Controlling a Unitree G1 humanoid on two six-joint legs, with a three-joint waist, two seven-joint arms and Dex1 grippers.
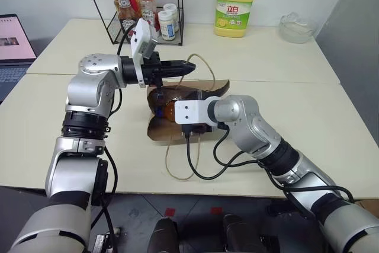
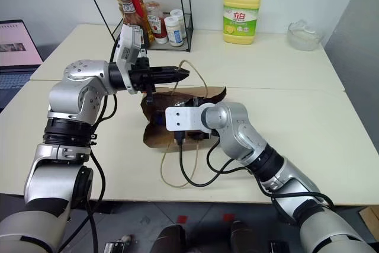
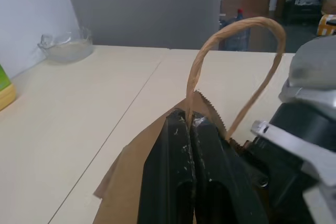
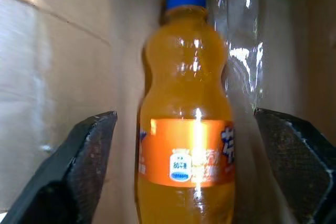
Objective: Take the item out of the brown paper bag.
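The brown paper bag [image 1: 159, 133] stands on the table with its mouth open upward. My left gripper [image 3: 190, 123] is shut on one cord handle above the bag's top edge, holding the mouth up. The item, a bottle of orange drink [image 4: 186, 129] with a blue cap, lies inside the bag. My right gripper [image 4: 184, 116] reaches into the mouth and stands open, one finger on each side of the bottle with a gap to it on both sides. The other cord handle [image 1: 170, 161] trails toward the table's front edge.
At the back of the table stand a yellow detergent jug [image 1: 235, 5], a wire rack [image 1: 177, 25] with sauce bottles and jars, and a glass bowl [image 1: 298, 28]. A laptop [image 1: 15, 42] sits at the far left. A black cable [image 1: 204, 173] loops beside my right arm.
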